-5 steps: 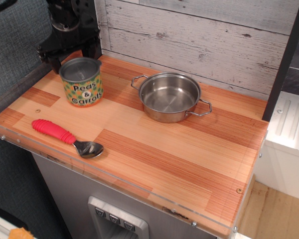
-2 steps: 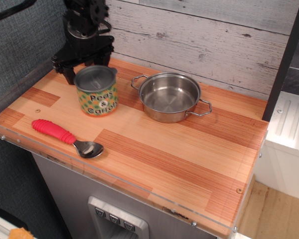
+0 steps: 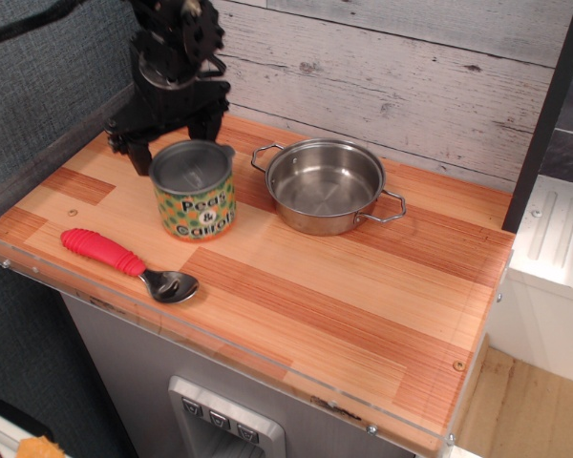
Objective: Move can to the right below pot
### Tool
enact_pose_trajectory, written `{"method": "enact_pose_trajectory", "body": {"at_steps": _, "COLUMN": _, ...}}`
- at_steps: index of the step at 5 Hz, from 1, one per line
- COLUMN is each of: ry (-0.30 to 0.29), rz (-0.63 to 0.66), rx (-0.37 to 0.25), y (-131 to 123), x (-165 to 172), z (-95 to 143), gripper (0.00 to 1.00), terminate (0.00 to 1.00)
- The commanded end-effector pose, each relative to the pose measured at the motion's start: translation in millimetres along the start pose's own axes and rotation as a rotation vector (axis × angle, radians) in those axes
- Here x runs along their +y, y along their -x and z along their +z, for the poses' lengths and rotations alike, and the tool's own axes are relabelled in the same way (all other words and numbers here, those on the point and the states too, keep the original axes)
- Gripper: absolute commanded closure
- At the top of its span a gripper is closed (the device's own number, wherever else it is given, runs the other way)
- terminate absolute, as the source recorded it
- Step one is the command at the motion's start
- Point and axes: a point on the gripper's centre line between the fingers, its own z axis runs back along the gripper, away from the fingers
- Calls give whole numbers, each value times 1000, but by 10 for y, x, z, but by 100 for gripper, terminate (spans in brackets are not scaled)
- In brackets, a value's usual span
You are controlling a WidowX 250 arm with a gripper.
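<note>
The can (image 3: 195, 202) stands upright at the left of the wooden counter, with a grey lid and a green-orange "Peas & Carrots" label. My black gripper (image 3: 175, 143) comes down from above behind it, one finger on each side of the can's upper back rim, closed on it. The shiny steel pot (image 3: 325, 184) with two loop handles sits to the can's right, a small gap apart. Whether the can's base touches the counter I cannot tell.
A metal spoon with a red handle (image 3: 124, 260) lies in front of the can near the counter's front left edge. A whitewashed plank wall (image 3: 392, 76) runs behind. The counter (image 3: 363, 315) ends at a clear strip along its front edge.
The gripper and the can have moved together to the right and slightly toward the front, closer to the pot. The pot and the spoon have not moved.
</note>
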Motion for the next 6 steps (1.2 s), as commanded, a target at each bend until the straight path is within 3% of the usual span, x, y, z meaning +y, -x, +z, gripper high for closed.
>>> {"method": "enact_pose_trajectory", "body": {"at_steps": 1, "ry": 51, "rz": 19, "rx": -46, "y": 48, "x": -6, "z": 337, "gripper": 0, "terminate": 0}}
{"method": "enact_pose_trajectory", "body": {"at_steps": 6, "ry": 49, "rz": 26, "rx": -58, "y": 542, "x": -92, "z": 472, "gripper": 0, "terminate": 0}}
